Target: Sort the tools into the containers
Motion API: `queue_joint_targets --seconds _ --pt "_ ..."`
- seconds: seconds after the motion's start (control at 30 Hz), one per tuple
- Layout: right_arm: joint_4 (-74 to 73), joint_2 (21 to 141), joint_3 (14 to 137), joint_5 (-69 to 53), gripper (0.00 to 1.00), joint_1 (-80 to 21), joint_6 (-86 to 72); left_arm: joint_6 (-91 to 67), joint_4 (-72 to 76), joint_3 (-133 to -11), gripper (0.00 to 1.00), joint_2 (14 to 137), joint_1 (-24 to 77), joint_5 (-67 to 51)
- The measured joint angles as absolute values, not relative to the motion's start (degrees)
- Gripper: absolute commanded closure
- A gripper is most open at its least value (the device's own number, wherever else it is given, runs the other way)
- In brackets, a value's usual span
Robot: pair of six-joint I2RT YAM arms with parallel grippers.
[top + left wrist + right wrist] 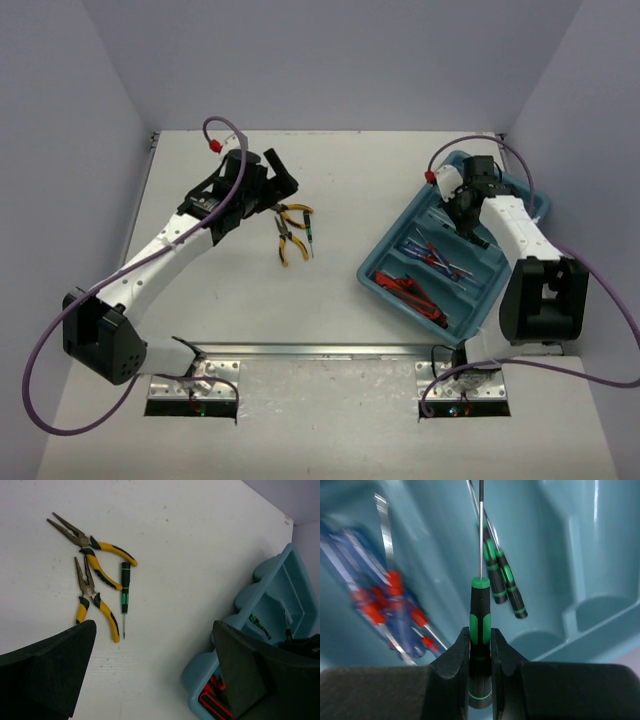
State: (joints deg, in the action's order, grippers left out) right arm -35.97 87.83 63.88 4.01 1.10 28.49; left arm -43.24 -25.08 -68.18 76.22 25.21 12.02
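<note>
Black-green screwdriver [480, 625] clamped in right jaws, shaft pointed straight ahead | held over tray [600, 555] compartment, roughly parallel to two like screwdrivers [506, 582] there | left jaws spread wide above surface [200, 540], nearer yellow pliers [95, 565]

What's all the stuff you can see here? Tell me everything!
Table: one, white, underneath.
Tray: one, teal-blue, table's right side.
Yellow pliers: two, yellow-black handles, on table left of tray.
Loose screwdriver: one, black-green, beside the pliers.
Red-handled tools: number unclear, red, tray's near compartment.
Blue screwdrivers: several, blue-red, next compartment.
Tray screwdrivers: two, black-green, compartment beside the blue ones.
Held screwdriver: one, black-green, over tray.
Left pincer: one, black, open, near pliers.
Right pincer: one, black, shut on held screwdriver.
</note>
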Motion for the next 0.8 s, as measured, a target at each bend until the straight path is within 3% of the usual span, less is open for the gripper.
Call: queue_joint_targets --seconds 0.13,0.2,0.23,0.47,0.53,0.6,0.8 --pt "-35.58 91.35 63.82 5.86 0.68 3.33 28.79 -42.58 -25.21 -67.68 0.00 77.73 25.21 10.06" --pt "-35.14 92.79 64.22 6.31 0.32 3.35 28.89 -42.16 -25.20 -67.66 0.00 78.20 25.21 9.64" --pt "-34.70 93.62 64.62 6.82 0.24 3.33 28.86 -41.99 -25.13 -67.66 0.00 78.46 25.21 9.42" --pt "-33.07 95.13 66.90 8.81 0.22 3.55 28.63 -38.49 -27.00 -70.96 0.00 87.53 27.48 9.32" --pt "-33.94 95.03 68.03 8.97 0.05 3.51 27.64 -36.95 -28.78 -74.86 0.01 92.54 29.55 9.86" --pt "-34.55 94.49 70.22 9.03 0.01 3.30 25.90 -35.68 -29.64 -78.52 0.08 97.44 31.86 10.06" --pt "-34.13 87.36 78.35 2.51 0.01 3.14 12.11 -32.72 -33.83 -84.27 0.24 107.27 35.04 10.13"
